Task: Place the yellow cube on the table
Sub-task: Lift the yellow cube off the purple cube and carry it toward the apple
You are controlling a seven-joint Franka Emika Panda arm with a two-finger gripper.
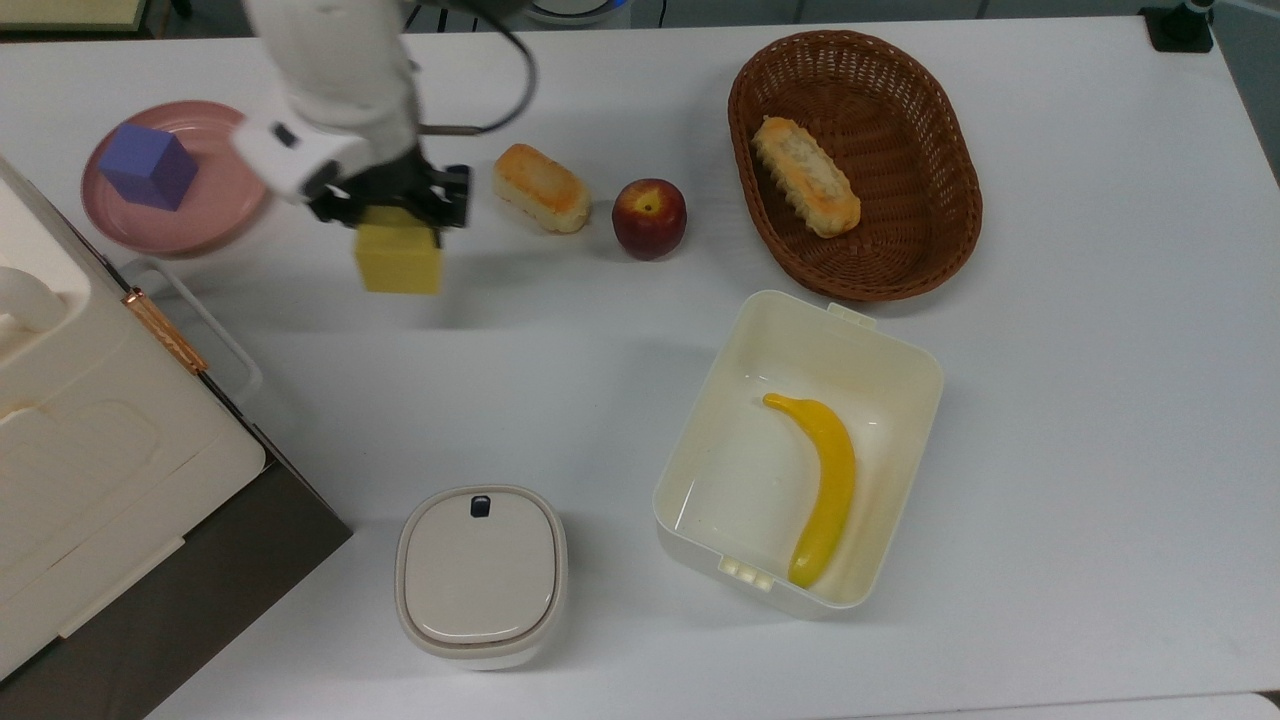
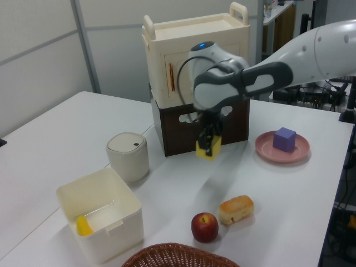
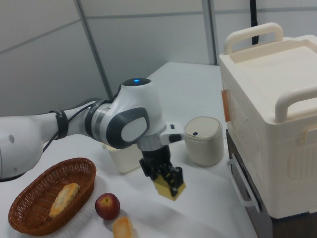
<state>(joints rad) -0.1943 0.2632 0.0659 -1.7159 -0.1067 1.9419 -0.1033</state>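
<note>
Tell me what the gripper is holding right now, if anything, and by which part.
The gripper holds the yellow cube by its upper part, fingers on opposite side faces, clear of the table.

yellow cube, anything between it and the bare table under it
Nothing visible. The gripper holds the yellow cube above open white table; the bread roll and pink plate sit off to either side.

The yellow cube [image 1: 399,258] [image 2: 208,148] [image 3: 170,190] is a plain matte block, slightly tilted, held in the air above the white bench [image 1: 1080,420] [image 2: 50,150] [image 3: 198,198], not touching it.
</note>
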